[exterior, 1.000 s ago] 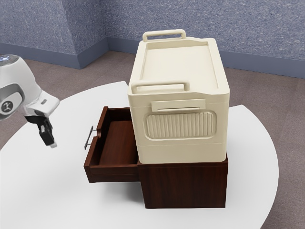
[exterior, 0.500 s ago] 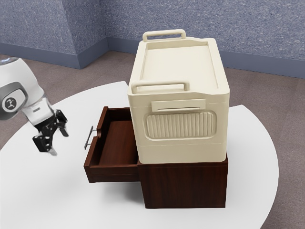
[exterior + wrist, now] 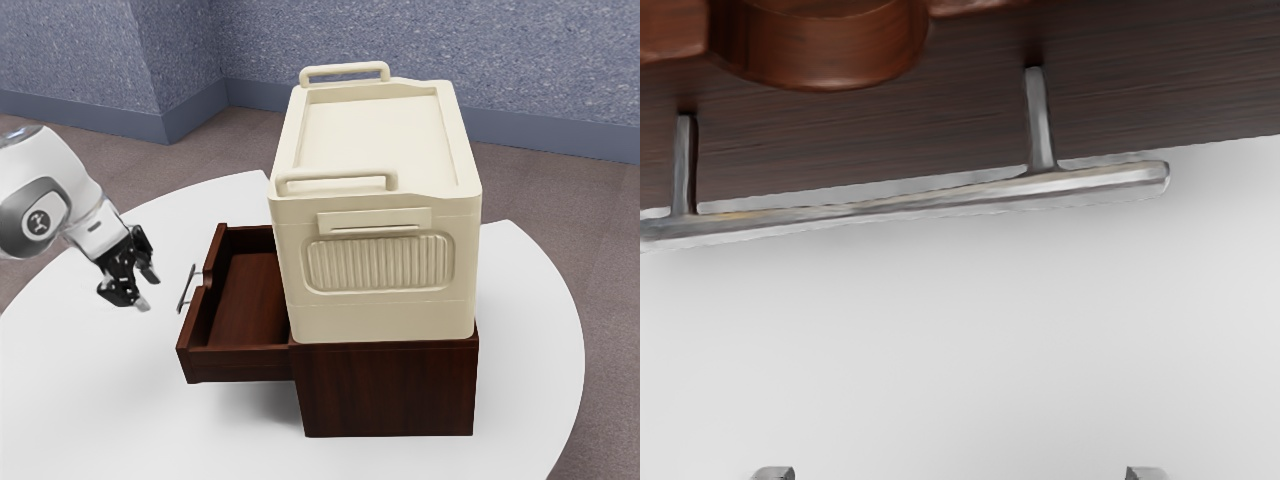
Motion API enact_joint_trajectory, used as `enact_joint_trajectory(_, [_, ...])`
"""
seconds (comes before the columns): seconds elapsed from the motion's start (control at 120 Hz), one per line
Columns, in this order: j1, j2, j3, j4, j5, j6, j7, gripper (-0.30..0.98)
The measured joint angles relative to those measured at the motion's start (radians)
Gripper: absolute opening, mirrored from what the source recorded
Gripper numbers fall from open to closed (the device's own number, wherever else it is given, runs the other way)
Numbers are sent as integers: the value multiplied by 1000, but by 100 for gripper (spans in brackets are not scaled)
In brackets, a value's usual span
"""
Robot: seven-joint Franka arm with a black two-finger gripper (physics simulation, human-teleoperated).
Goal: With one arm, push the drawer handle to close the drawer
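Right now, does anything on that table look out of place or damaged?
Just the drawer: it juts from the dark wooden cabinet when it should be shut, metal handle toward my open hand. I see no spill or damage; the cream storage box sits level on top.

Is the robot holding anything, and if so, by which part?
Nothing is held: the jaws stand open, apart from each other and short of the drawer handle.
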Motion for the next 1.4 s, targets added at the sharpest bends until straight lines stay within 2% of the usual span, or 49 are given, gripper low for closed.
enact_joint_trajectory(0.15, [-34, 24, 2, 7, -14, 29, -24, 4])
enact_joint_trajectory(0.358, [-59, 47, 7, 10, -31, 55, -48, -6])
enact_joint_trajectory(1.1, [-169, 111, 8, 46, -51, 121, -84, -10])
enact_joint_trajectory(1.4, [-203, 134, 8, 62, -96, 145, -90, -10])
